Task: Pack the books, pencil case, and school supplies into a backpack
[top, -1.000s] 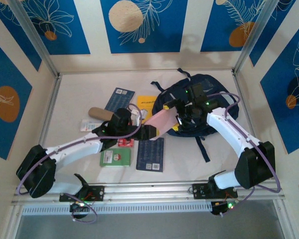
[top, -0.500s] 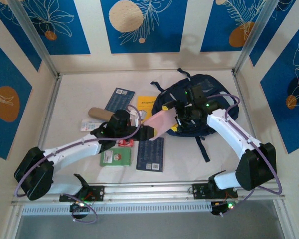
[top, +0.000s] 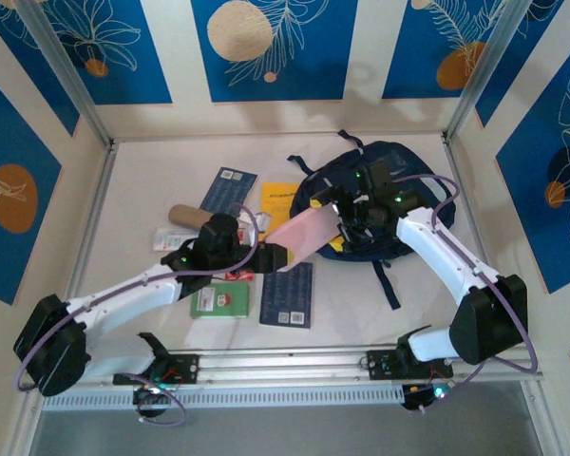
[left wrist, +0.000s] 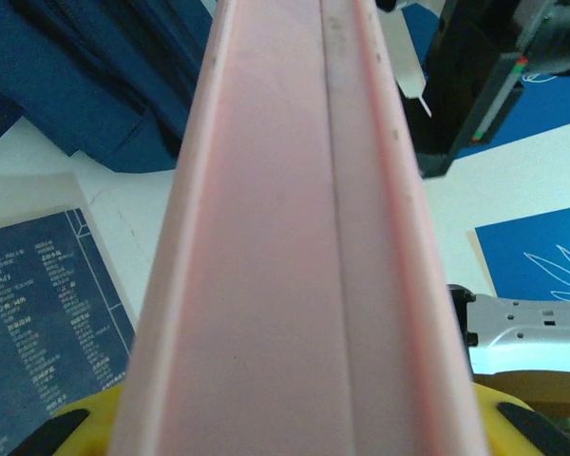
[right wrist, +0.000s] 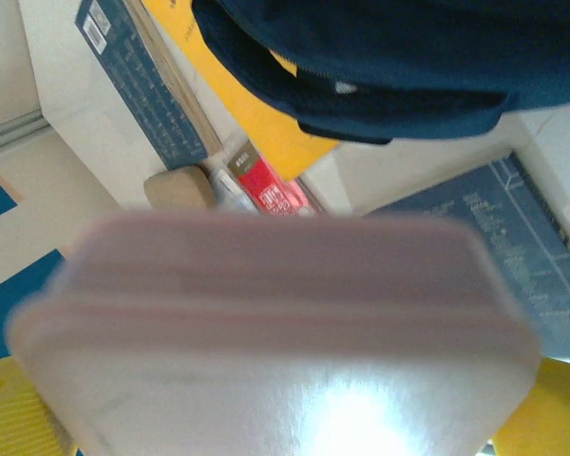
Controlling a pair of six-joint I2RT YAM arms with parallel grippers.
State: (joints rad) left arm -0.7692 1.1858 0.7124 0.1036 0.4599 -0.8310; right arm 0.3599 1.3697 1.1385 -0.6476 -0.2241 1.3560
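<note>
Left gripper (top: pixel 272 255): closed on the near end of the pink pencil case (top: pixel 305 233). In the left wrist view the case runs out from between its yellow pads (left wrist: pixel 85 413) toward the backpack.
Pencil case: off the table, slanting from the left gripper to the right gripper, with its far end at the near-left edge of the backpack.
Right gripper (top: pixel 346 213): at the far end of the case, over the backpack. In the right wrist view the blurred end of the case lies between this gripper's own pads. Whether they press it or stand free of it cannot be told.
Backpack (top: pixel 404 160): lying at the far right of the table (top: pixel 152 171), with its mouth hidden under the right arm.
Books: all flat on the table. One navy book (top: pixel 287 294) is below the case. A second navy book (top: pixel 228 188) and the yellow book (top: pixel 277 197) are left of the backpack.
Supplies: the green box (top: pixel 220 300) and red packet (top: pixel 237 274) lie beside the left arm, and a tan roll (top: pixel 183 215) lies behind it.
Step in hand: most likely taking the pencil case away from the backpack, with both arms at the case.
Next move: the case must be set down on the table by the books. One gripper has to keep firm hold.
</note>
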